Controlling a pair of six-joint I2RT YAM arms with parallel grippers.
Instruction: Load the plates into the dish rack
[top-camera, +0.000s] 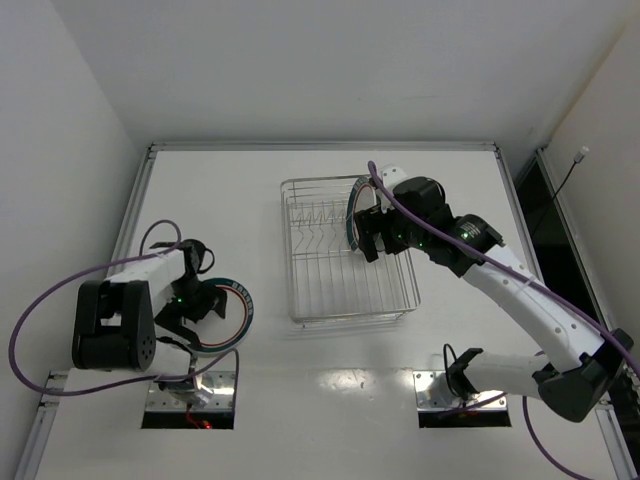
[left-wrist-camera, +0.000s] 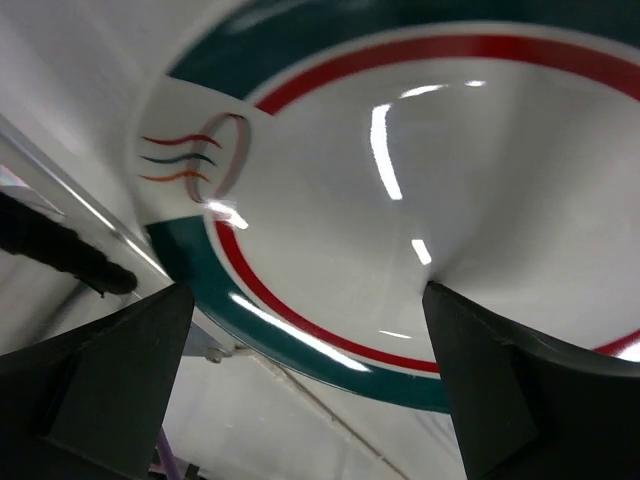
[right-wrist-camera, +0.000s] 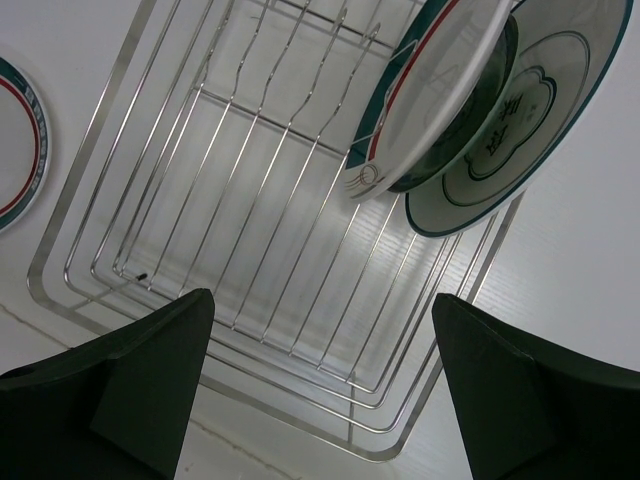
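The silver wire dish rack (top-camera: 330, 285) stands mid-table. Plates stand upright at its far right (top-camera: 352, 215). In the right wrist view these are a white plate with green rim and red ring (right-wrist-camera: 440, 90) and a white plate with dark motif (right-wrist-camera: 520, 110), with a dark teal edge (right-wrist-camera: 468, 135) between them. My right gripper (top-camera: 372, 240) hovers open and empty over the rack (right-wrist-camera: 322, 295). Another green-rimmed plate (top-camera: 238, 312) lies on the table at left. My left gripper (top-camera: 195, 305) is open, and the plate's rim (left-wrist-camera: 300, 345) lies between its fingers (left-wrist-camera: 308, 290).
The table's raised metal edge rail (top-camera: 135, 215) runs close by the left arm. The rack's upright prongs (top-camera: 315, 215) stand left of the loaded plates. The left plate also shows at the edge of the right wrist view (right-wrist-camera: 15, 150).
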